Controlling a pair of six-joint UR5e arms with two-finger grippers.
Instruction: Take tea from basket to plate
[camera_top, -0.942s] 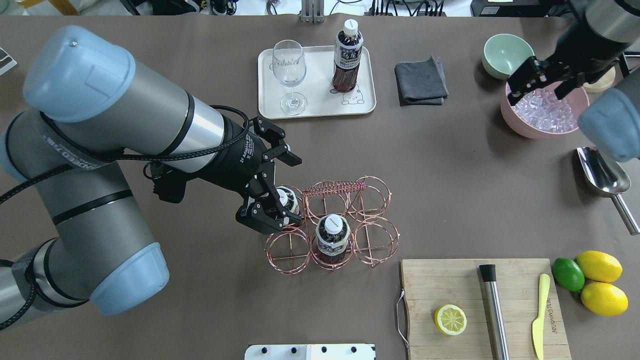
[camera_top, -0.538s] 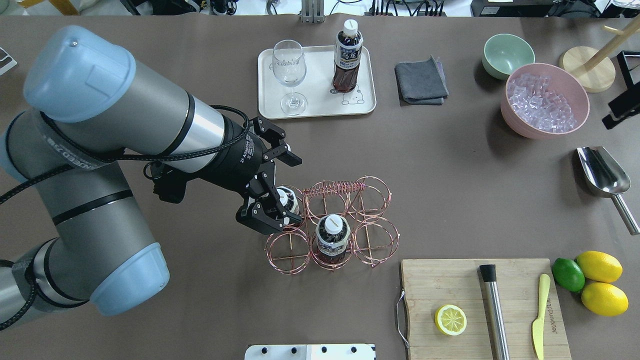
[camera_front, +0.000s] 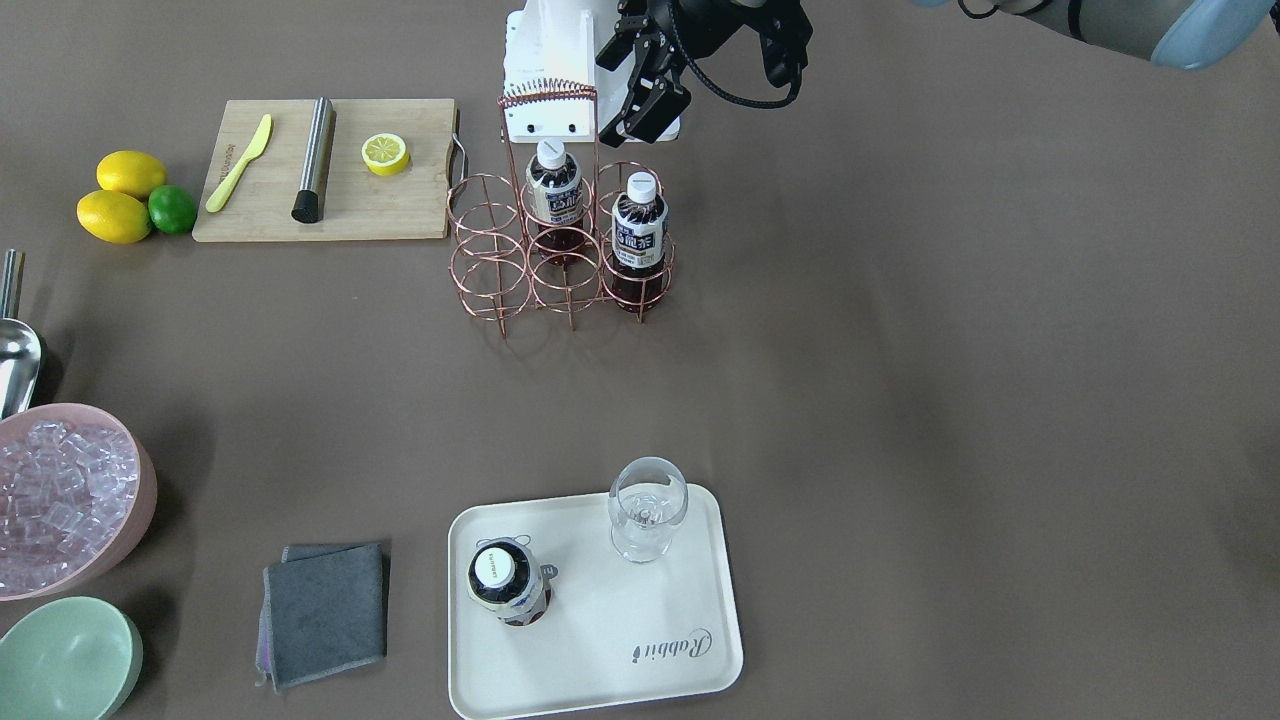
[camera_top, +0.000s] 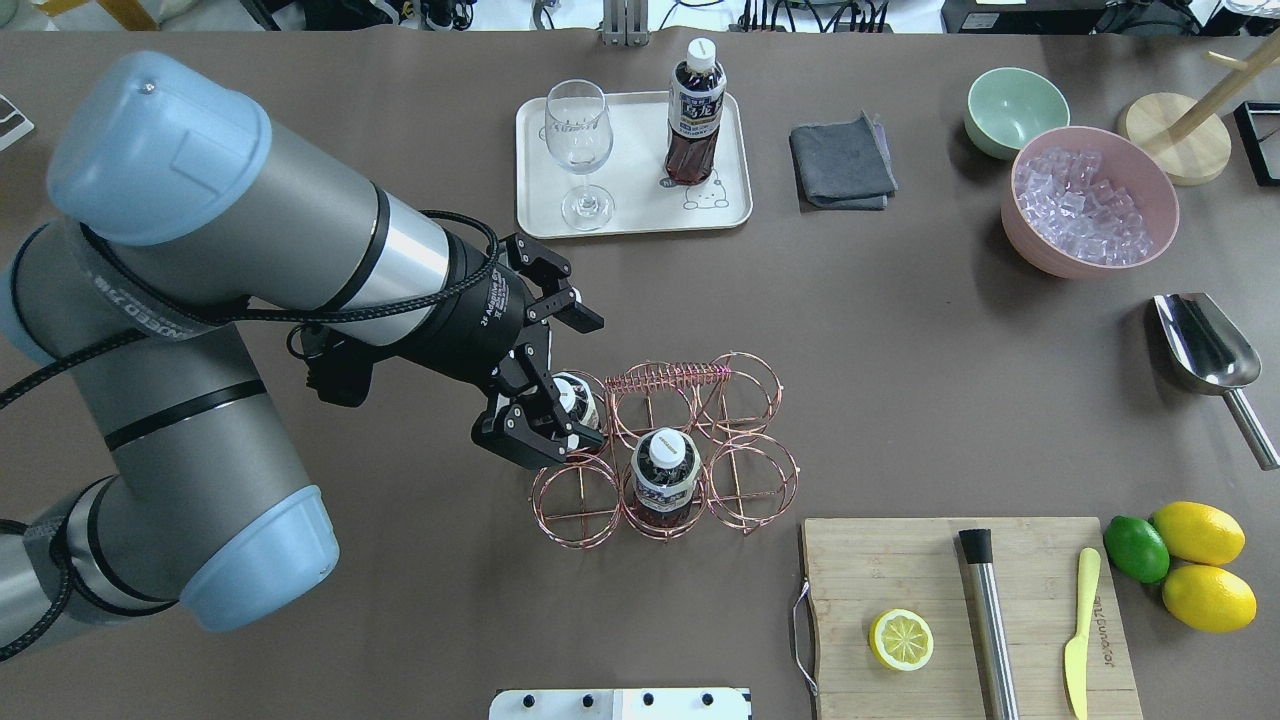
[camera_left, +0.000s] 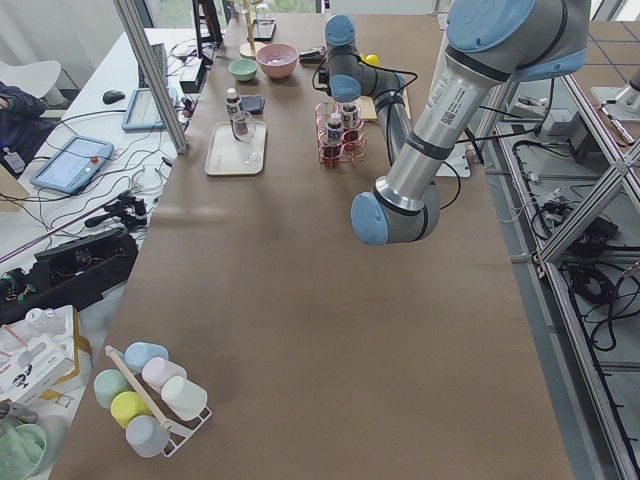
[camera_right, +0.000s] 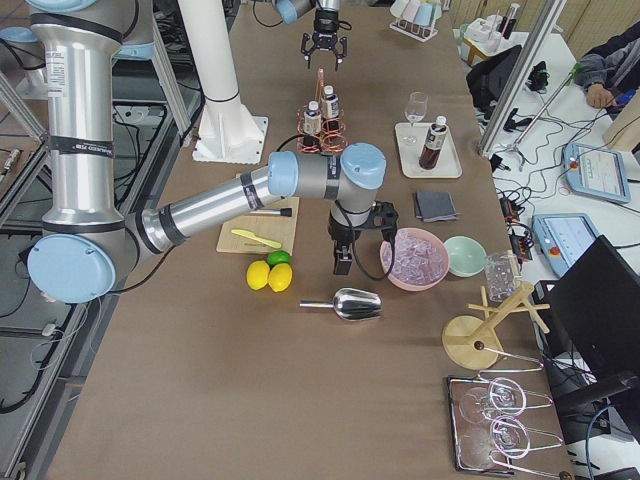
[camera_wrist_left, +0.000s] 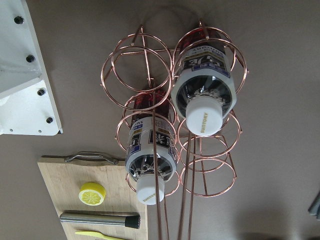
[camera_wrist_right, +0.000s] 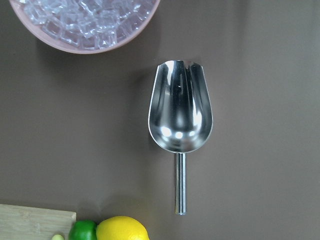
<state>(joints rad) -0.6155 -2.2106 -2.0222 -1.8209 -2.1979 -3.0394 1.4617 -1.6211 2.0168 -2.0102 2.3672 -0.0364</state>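
Note:
The copper wire basket (camera_top: 745, 400) stands mid-table and holds two tea bottles (camera_top: 665, 475). The back-left bottle (camera_front: 638, 235) is partly hidden under my left gripper in the overhead view. My left gripper (camera_top: 585, 385) is open and empty; it hangs above that bottle's white cap (camera_wrist_left: 202, 120), clear of it in the front view (camera_front: 618, 95). A third tea bottle (camera_top: 695, 110) stands upright on the cream plate (camera_top: 640, 150). My right gripper (camera_right: 340, 255) shows only in the exterior right view, near the pink bowl; it is open.
A wine glass (camera_top: 578, 150) stands on the plate. A grey cloth (camera_top: 842, 160), green bowl (camera_top: 1012, 108), pink ice bowl (camera_top: 1090, 200) and metal scoop (camera_top: 1205, 350) lie to the right. A cutting board (camera_top: 920, 570) with a lemon half, and whole citrus (camera_top: 1190, 560), are at front right.
My right arm has pulled away from over the ice bowl and left the overhead view to the right. My left arm and the bottles have not moved.

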